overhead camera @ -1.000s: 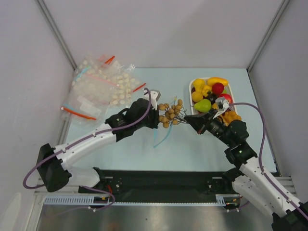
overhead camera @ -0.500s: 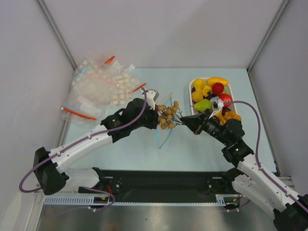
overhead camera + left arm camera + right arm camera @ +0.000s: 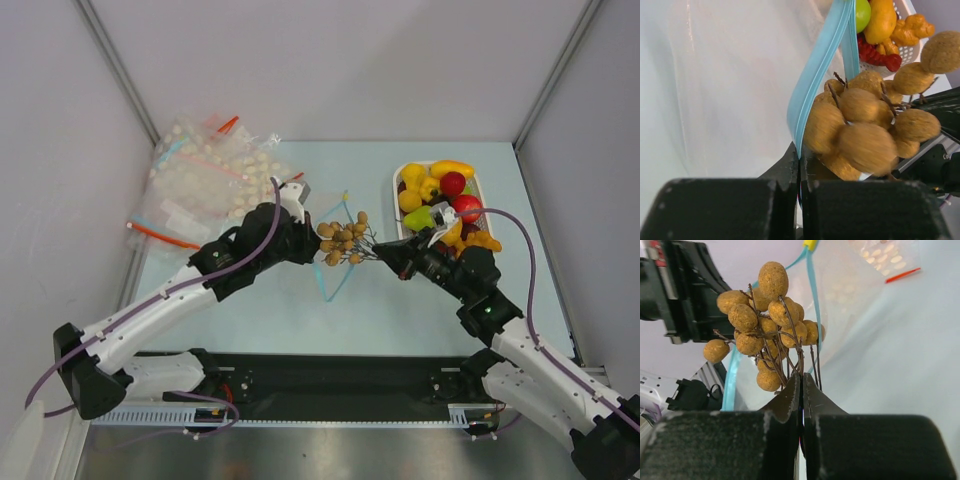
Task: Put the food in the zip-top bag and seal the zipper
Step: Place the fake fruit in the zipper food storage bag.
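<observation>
While the left gripper (image 3: pixel 800 167) is pinching the light blue zipper (image 3: pixel 819 70) of the zip-top bag (image 3: pixel 715 100), jaws closed flat on the strip, the right gripper (image 3: pixel 801 387) is clamping the thin brown stems of a bunch of tan fruits (image 3: pixel 762 322), jaws pressed together around them. The bunch is hanging in the air between the two grippers, above the counter (image 3: pixel 400 310) and just left of the white tray (image 3: pixel 400 172). In the left wrist view the fruits are lying against the blue strip, right at the bag's mouth. Whether any of them are already past the strip cannot be told.

The bunch is looking light but awkward. Its wiry stems are giving the jaws very little to bite on, so it is likely to swivel or slip, and the splayed twigs are likely to snag on the strip. Gripping where the stems gather, as the right gripper is doing, seems the soundest hold.

The bag is behaving as limp, slick film with no shape of its own. Its strip is the only firmer part and so the sensible place to grip. Held at one point, the mouth is gaping rather than sagging shut.

The rest of the food (image 3: pixel 440 190) is sitting in the tray, glossy and rounded, and is probably slippery enough to need a grip across its narrow width.
</observation>
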Robot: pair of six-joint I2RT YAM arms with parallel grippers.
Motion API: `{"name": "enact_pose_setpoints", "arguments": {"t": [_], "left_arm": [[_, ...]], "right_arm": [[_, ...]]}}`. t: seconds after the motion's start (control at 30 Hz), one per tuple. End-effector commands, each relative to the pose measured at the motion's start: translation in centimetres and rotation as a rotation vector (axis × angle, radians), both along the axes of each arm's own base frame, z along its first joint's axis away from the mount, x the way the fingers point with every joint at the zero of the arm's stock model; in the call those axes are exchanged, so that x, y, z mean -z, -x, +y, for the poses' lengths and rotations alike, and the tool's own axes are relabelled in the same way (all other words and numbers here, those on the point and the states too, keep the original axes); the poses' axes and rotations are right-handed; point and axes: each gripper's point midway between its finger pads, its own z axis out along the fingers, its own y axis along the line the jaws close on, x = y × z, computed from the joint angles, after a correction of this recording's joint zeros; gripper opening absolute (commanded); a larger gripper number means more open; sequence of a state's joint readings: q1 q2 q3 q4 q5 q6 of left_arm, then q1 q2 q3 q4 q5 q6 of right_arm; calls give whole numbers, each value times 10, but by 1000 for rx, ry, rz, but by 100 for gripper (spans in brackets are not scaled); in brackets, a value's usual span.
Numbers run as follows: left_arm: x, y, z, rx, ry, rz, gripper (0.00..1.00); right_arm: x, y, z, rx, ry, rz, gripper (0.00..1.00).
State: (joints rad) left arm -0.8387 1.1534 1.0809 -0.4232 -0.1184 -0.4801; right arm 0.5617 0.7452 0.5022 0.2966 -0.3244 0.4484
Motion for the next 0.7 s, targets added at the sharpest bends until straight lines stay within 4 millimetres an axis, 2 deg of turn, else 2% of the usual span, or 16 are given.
{"name": "enact_pose_setpoints", "arguments": {"t": [0.0, 0.2, 0.27, 0.43, 0.5, 0.67], "left_arm": [[-35, -6, 14, -82, 80, -60, 1], [-42, -7, 30, -145, 99, -90, 1], [-44, -7, 31, -146, 98, -98, 0], [-33, -9, 19, -96, 77, -89, 0], [-26, -10, 13, -82, 64, -65, 0], [-13, -14, 4, -68, 24, -18, 0]], "right_arm": [[-4, -9, -4, 48, 11, -22, 0], [0, -12, 1, 33, 47, 2, 0], [10, -16, 5, 32, 75, 38, 0], [14, -18, 18, 16, 136, 25, 0], [16, -10, 28, -1, 171, 14, 0], [15, -7, 34, 43, 233, -41, 0]]}}
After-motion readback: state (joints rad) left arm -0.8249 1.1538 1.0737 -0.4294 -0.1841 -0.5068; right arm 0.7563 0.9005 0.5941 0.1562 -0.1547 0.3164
